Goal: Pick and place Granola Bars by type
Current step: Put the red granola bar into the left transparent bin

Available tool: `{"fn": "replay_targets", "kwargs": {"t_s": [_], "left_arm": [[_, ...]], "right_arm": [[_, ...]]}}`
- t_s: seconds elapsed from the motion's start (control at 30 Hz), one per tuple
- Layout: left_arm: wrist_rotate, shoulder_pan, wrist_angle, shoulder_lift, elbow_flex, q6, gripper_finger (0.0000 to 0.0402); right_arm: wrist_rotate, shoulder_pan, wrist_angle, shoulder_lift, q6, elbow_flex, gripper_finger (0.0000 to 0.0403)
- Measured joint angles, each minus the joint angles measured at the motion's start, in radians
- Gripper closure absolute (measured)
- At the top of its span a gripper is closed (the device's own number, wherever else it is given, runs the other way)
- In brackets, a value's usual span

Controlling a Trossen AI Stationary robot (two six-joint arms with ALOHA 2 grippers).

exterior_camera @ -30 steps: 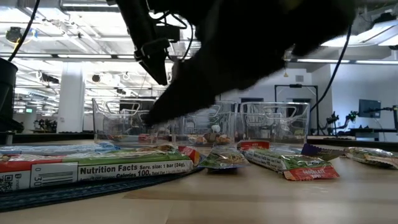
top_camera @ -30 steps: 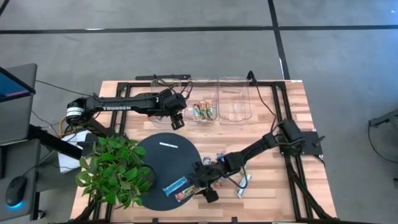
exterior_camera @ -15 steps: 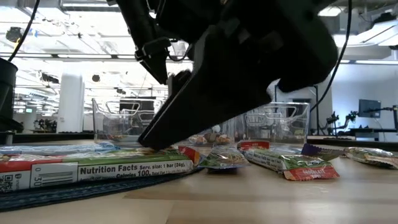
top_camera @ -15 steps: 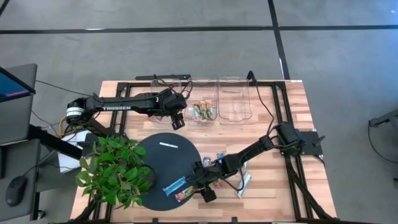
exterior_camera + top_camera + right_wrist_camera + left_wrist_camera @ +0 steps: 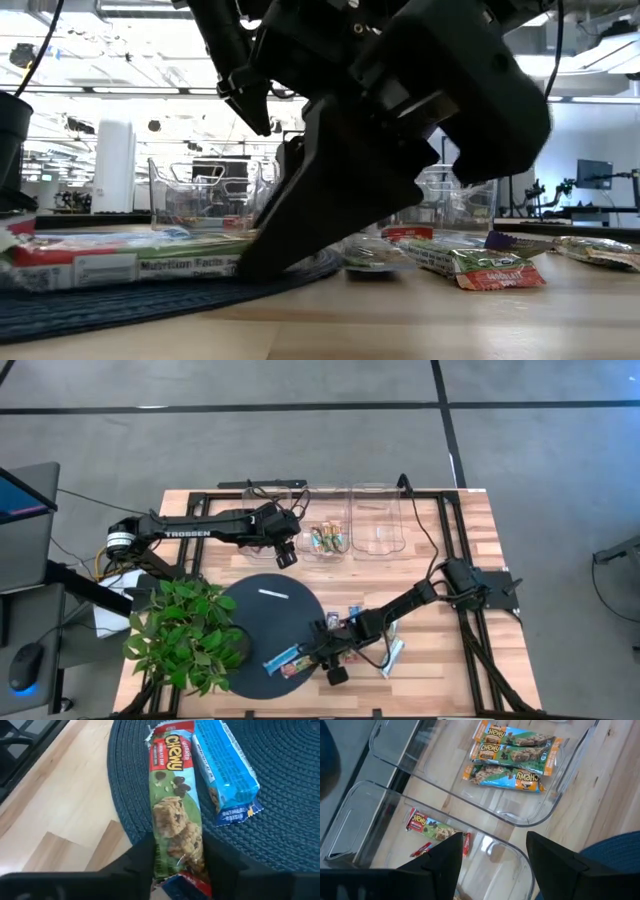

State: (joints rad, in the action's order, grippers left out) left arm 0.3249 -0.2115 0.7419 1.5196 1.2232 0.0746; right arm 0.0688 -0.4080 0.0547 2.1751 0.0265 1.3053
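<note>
Since a second ago the right gripper (image 5: 318, 664) has dropped onto the dark round woven mat (image 5: 262, 612) and its fingers have drawn in around the red-and-green wrapped granola bar (image 5: 176, 822), whose near end now lies between the two dark fingers (image 5: 137, 862) in the right wrist view; the bar appears pinched there while lying flat on the mat. In the high view this bar (image 5: 297, 669) sits at about five o'clock on the mat, near its edge, with the gripper at the bar's three o'clock end. Just beside it, toward ten o'clock, lies a bright blue wrapped granola bar (image 5: 281, 657), nearly parallel and close to touching it. In the low view the red-and-green bar (image 5: 120, 267) lies along the mat with the gripper's dark bulk (image 5: 340, 200) pressed down at its right end. Off the mat, at three o'clock from the gripper, more wrapped bars (image 5: 392, 654) lie scattered on the wooden table (image 5: 470, 560). Near twelve o'clock stand the clear rectangular plastic bins (image 5: 376, 520); the middle one holds orange-edged bars (image 5: 512, 757), and another holds a red-ended bar (image 5: 434, 827). The left gripper (image 5: 284, 554) hangs above those bins, fingers spread. A leafy green plant (image 5: 185, 635) stands at nine o'clock.
</note>
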Motion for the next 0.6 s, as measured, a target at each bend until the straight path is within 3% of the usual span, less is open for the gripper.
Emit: {"fn": "replay_targets", "kwargs": {"t_s": [0.13, 0.33, 0.6], "left_arm": [[0.0, 0.0, 0.0, 0.0, 0.0, 0.0, 0.0188], [0.001, 0.0, 0.0, 0.0, 0.0, 0.0, 0.0188], [0.003, 0.0, 0.002, 0.0, 0.0, 0.0, 0.0188]], "right_arm": [[0.005, 0.0, -0.008, -0.008, 0.006, -0.001, 0.0318], [-0.016, 0.005, -0.063, -0.038, 0.033, -0.005, 0.0305], [-0.045, 0.018, -0.087, -0.086, 0.012, -0.005, 0.0329]]}}
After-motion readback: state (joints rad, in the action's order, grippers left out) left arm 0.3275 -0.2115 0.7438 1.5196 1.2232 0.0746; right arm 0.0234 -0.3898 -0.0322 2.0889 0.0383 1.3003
